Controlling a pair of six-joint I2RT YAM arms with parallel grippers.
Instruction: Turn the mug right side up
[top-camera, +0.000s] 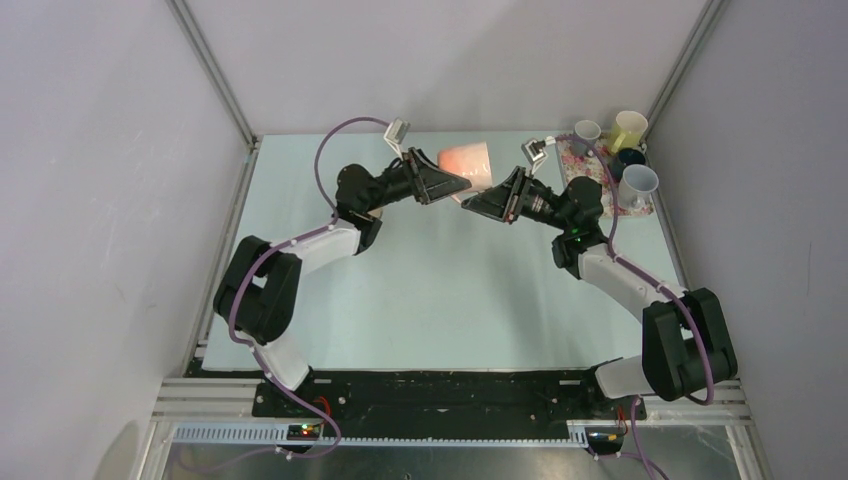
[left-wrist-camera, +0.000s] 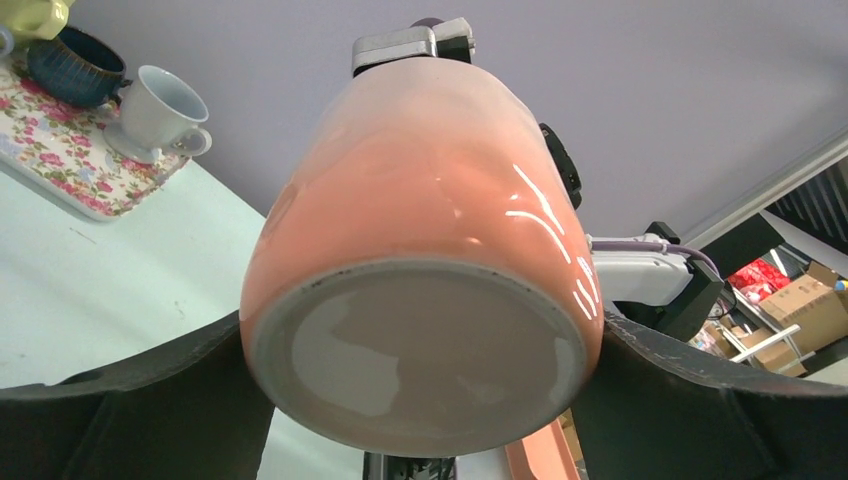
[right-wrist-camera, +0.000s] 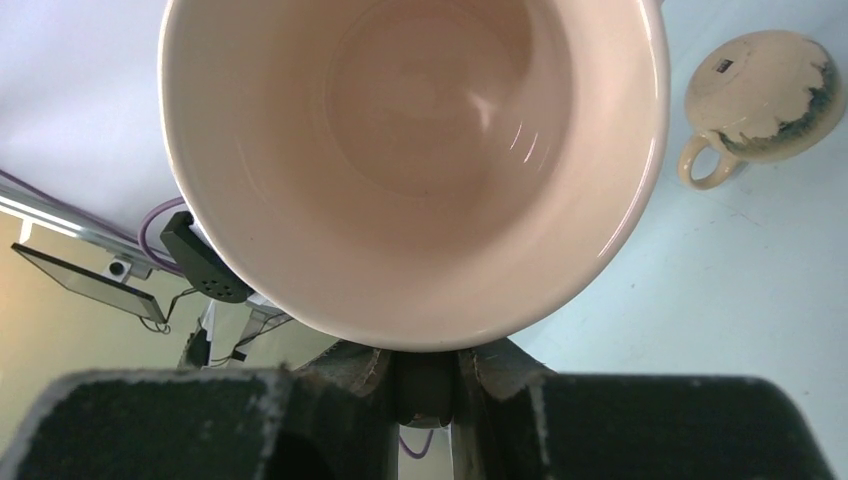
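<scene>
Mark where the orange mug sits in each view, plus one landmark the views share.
Top external: orange mug at rear centre, between the arms.
Left wrist: orange mug fills the centre, base facing camera.
Right wrist: orange mug fills the top, opening facing camera.
Shared landmark: pale table.

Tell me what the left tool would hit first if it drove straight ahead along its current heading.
The grey base of the peach mug: it sits squarely ahead of the left tool, between its spread jaws, while the right tool grips the handle. How much gap remains is unclear.
</scene>
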